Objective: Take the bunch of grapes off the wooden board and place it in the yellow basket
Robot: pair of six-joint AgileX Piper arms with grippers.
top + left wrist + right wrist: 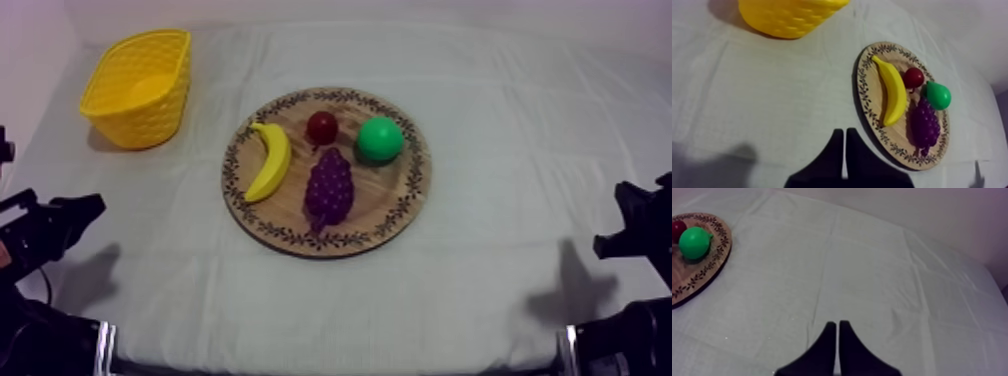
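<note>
A purple bunch of grapes (328, 190) lies on the front middle of the round wooden board (300, 240), its stem end toward the table's front. From the left wrist the grapes (924, 125) lie just right of the banana. The yellow basket (140, 85) stands at the far left with nothing in it. My left gripper (843, 132) is shut on nothing, well above the cloth near the table's front left, well short of the board (864, 95). At the front right my right gripper (837, 323) is also shut on nothing, far from the board's edge (702, 273).
On the board with the grapes are a banana (270, 160) at its left, a small red fruit (322, 127) at the back and a green pear (380, 140) at the back right. Bare cloth lies between board and basket.
</note>
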